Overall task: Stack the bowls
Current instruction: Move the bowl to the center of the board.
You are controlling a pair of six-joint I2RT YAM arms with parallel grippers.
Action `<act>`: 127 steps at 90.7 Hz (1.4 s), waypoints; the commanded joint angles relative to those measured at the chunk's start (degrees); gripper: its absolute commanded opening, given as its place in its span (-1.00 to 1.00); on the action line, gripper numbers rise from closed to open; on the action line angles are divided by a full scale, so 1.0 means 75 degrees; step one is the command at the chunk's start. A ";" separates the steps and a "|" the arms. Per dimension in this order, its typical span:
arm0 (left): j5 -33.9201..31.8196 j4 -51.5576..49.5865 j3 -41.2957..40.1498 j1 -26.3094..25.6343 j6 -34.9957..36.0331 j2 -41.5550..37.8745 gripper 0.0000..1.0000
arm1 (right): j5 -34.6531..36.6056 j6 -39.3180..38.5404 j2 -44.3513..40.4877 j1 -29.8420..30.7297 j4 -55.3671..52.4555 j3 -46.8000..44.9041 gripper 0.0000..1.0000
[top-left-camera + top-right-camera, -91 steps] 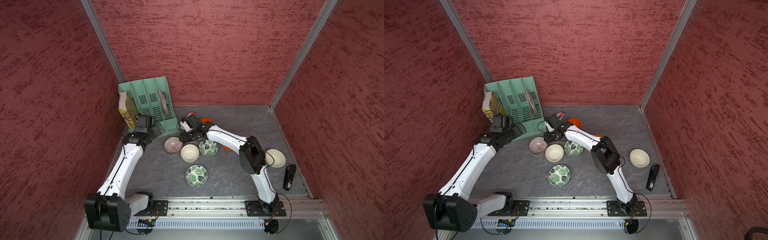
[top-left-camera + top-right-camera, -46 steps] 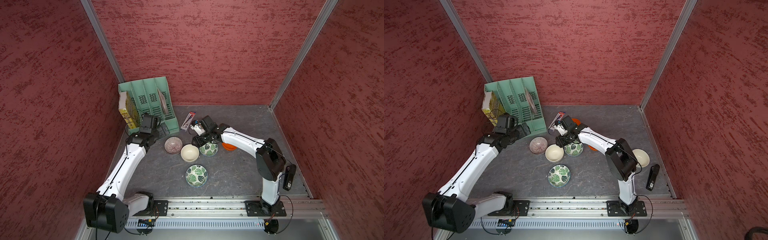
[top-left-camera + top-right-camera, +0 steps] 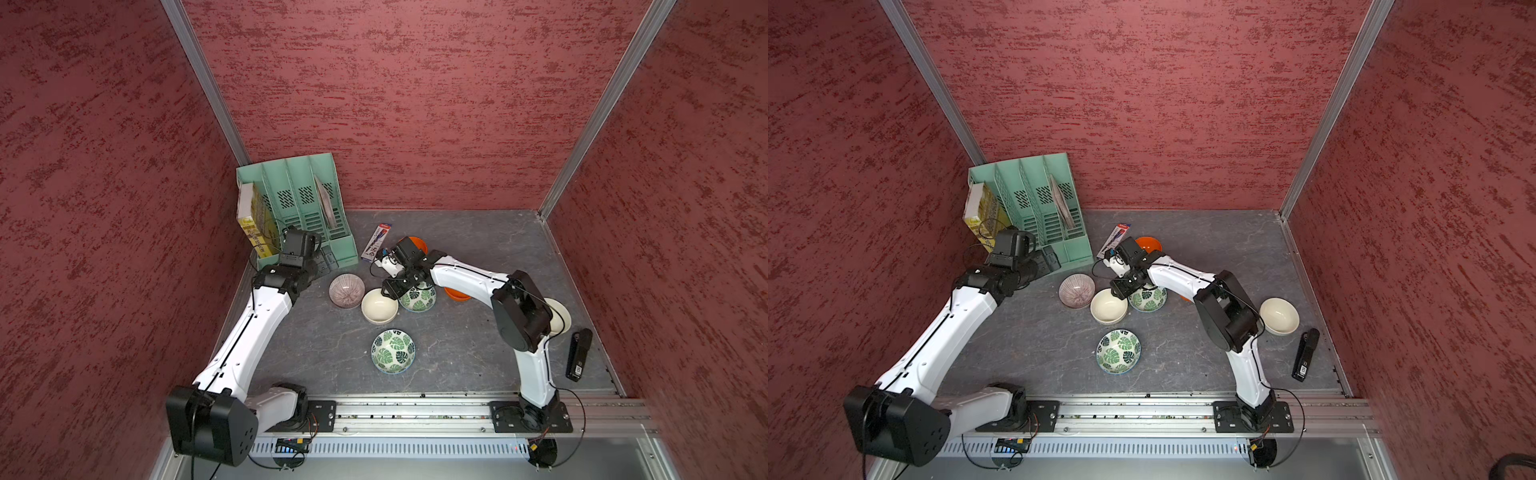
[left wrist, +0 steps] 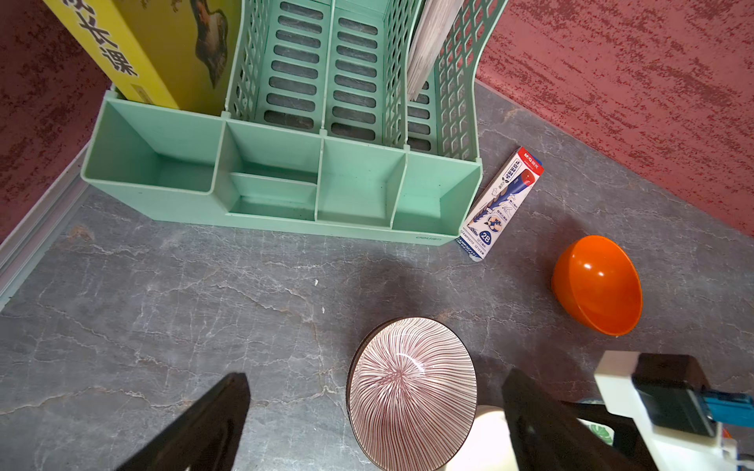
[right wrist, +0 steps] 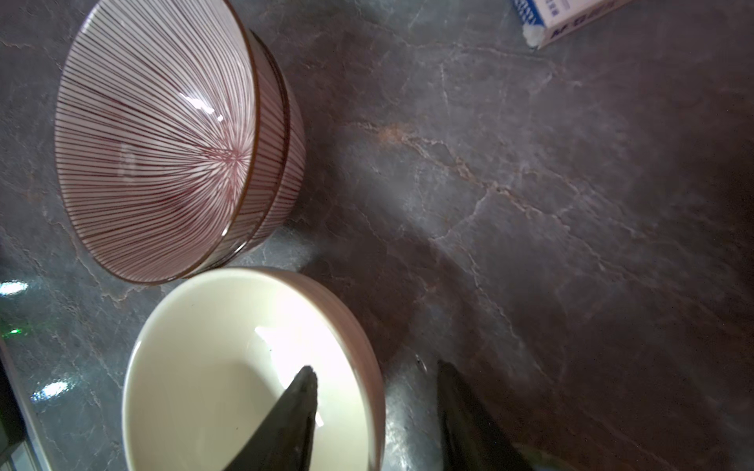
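Both open: right gripper (image 5: 375, 367) straddles mouth-up cream bowl (image 5: 212, 367) at rim; left gripper (image 4: 375, 377) empty.

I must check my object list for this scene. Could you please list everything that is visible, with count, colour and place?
striped bowls: seemingly two nested, purple-lined, before the organiser
cream bowls: two, cream, one central, one at right edge
leaf bowls: two, white-green, one in front, one beside the central cream bowl
orange bowls: two, orange, one at back, one under the right arm
file organiser: one, mint green, back left corner
box: one, yellow, organiser's left slot
papers: thin sheaf, white, organiser's right slot
2B pencil-lead box: one, blue-white, beside the organiser
oblong device: one, black, right edge
table: one, grey marbled
left gripper: open, near the organiser
right gripper: open, astride the central cream bowl's rim
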 commanded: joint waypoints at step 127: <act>-0.0135 0.0092 0.0275 0.0080 0.0134 0.0181 0.99 | 0.1462 0.0239 -0.0596 -0.0509 0.0608 -0.0550 -0.86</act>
